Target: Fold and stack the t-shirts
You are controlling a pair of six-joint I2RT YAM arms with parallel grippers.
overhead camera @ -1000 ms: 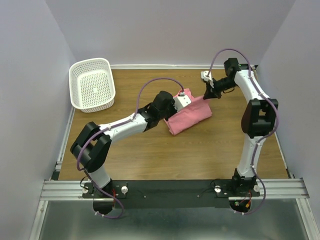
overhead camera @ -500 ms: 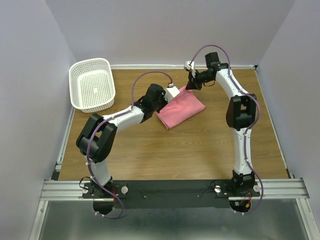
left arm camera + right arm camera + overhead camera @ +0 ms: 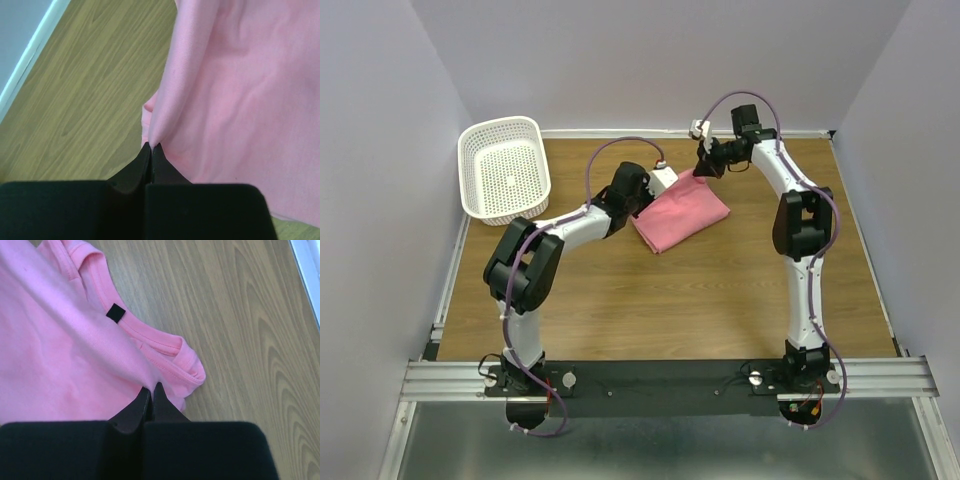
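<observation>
The folded t-shirt [image 3: 682, 215] lies mid-far on the table [image 3: 620, 290], two of its corners hidden beneath the wrists from above. The left gripper [image 3: 151, 146] and right gripper [image 3: 151, 386] each pinch its fabric, fingers pressed together.

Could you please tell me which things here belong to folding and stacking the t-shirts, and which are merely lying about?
Part of the job:
- pink t-shirt, lying folded on the table
- left fingers, shut on its edge
- right fingers, shut on it near the collar

Just lying about:
- white basket, at the far left corner, apart from the shirt
</observation>
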